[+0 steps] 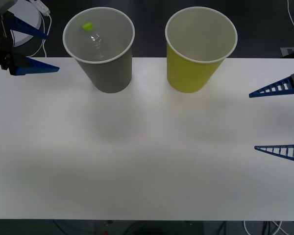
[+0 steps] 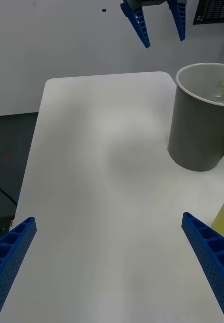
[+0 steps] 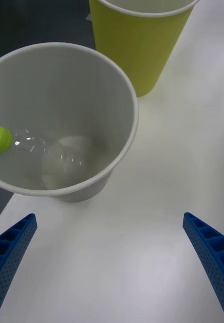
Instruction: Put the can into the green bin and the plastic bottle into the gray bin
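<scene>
While the small clear plastic bottle (image 3: 46, 156) with its lime-green cap leans inside the tapered gray bin (image 1: 108, 73), I see no can; my empty left gripper (image 1: 32, 49) gapes nearest it, the right gripper (image 1: 279, 120) spread wide beside the yellow-green bin (image 1: 191, 73).

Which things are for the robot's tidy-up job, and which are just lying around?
For the job:
- gray bin
- plastic bottle, already lying inside the gray bin
- green bin
- left hand and right hand, both open

Just lying around:
- white table
- white cable behind the table
</scene>
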You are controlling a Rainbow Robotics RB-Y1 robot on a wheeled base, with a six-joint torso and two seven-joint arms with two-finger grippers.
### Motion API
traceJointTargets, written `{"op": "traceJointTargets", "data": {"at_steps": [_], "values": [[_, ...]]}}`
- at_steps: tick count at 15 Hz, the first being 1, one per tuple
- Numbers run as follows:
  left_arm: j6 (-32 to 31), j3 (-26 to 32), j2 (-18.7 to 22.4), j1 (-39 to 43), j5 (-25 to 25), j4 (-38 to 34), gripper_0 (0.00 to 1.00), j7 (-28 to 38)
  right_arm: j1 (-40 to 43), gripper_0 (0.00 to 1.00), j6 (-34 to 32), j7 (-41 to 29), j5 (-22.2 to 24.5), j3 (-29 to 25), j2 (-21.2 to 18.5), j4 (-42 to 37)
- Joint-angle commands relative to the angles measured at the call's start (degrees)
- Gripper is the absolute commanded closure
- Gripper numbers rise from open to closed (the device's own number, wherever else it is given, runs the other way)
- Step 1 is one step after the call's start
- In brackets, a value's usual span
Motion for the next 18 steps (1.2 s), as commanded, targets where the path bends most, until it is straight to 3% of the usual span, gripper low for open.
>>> {"op": "traceJointTargets", "data": {"at_steps": [1, 11, 18], "values": [[0.5, 4.3, -1.2, 5.1, -1.0, -3.3, 0.0, 0.2, 0.0, 0.0, 0.0, 0.0, 0.0, 0.0, 0.0, 0.0], [0.4, 25.2, -4.9, 29.8, -1.5, -17.6, 0.0, -2.9, 0.0, 0.0, 0.0, 0.0, 0.0, 0.0, 0.0, 0.0], [-2.6, 33.8, -7.7, 42.6, 4.2, -20.1, 0.0, -16.3, 0.0, 0.0, 0.0, 0.0, 0.0, 0.0, 0.0, 0.0]]}}
